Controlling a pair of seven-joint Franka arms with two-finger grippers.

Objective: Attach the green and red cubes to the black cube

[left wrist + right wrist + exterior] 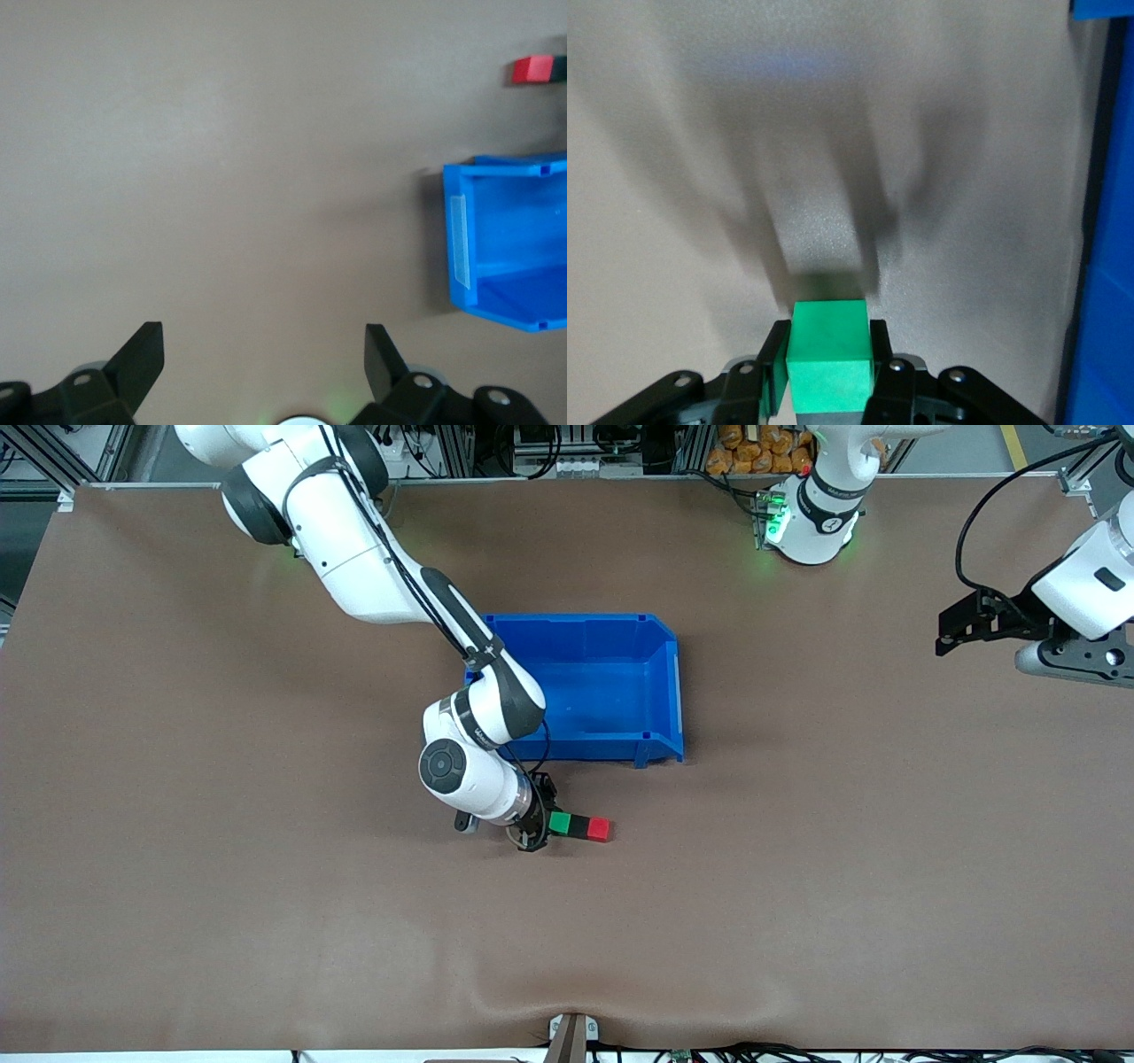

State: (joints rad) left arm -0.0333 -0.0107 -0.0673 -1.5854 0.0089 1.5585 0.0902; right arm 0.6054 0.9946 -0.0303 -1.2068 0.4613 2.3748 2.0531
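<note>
Down at the desk, the right end effector sits at the green cube, with one finger against each side of it; the right wrist view shows the pads touching the cube's flanks, and it is opening to release the green cube. That cube forms the end of a short row lying on the desk: the black cube touches it on the side away from the end effector, and the red cube touches the black one at the row's outer end, toward the left arm's end of the desk. All three lie flush in one line.

Just above the right end effector in the front view stands the blue bin, farther from the front camera than the row of cubes and well clear of it. The right arm's forearm passes over the bin's corner on its way down.

Over by its own end of the desk, the left end effector waits in the air above bare surface, its fingers spread wide apart with nothing between them. From its wrist view the bin and the red cube show far off.
</note>
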